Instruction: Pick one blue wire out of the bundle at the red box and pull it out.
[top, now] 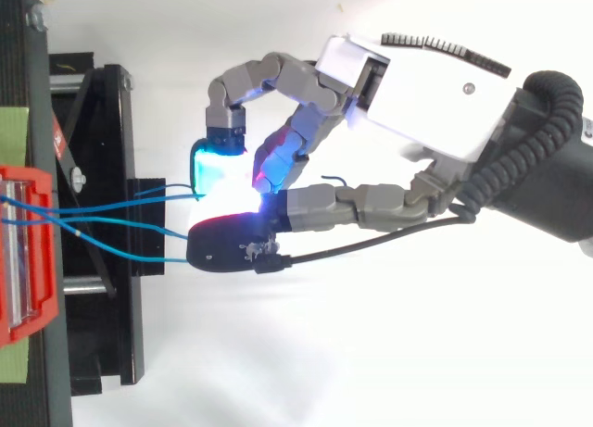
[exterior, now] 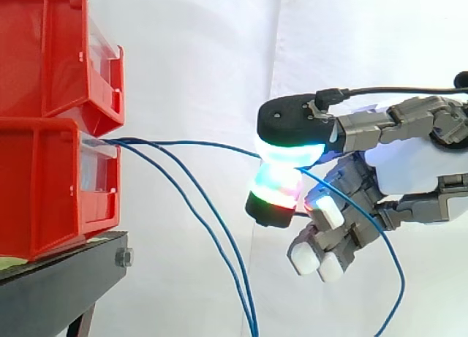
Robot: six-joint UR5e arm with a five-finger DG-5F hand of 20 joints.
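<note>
Two red bins, stacked at 9 o'clock in the side view on a black stand (exterior: 51, 293): upper bin (exterior: 44, 52), contents cannot be told; lower bin (exterior: 44, 191), clear front panel, with a bundle of blue wires (exterior: 124, 141) coming out at its top front edge. One blue wire (exterior: 212, 144) runs level toward 3 o'clock to the hand (exterior: 409, 165); the others sag toward 6 o'clock (ends out of view). Fingers (exterior: 292, 118): two glowing pads pressed together, one above green-cyan, one below (exterior: 276, 191) red-green, clamped on that one wire well clear of the bin. Beyond the pinch the wire droops toward 5 o'clock. Remaining fingers curl loosely below, white pads, touching nothing. Backdrop: white curtain (exterior: 197, 59).
</note>
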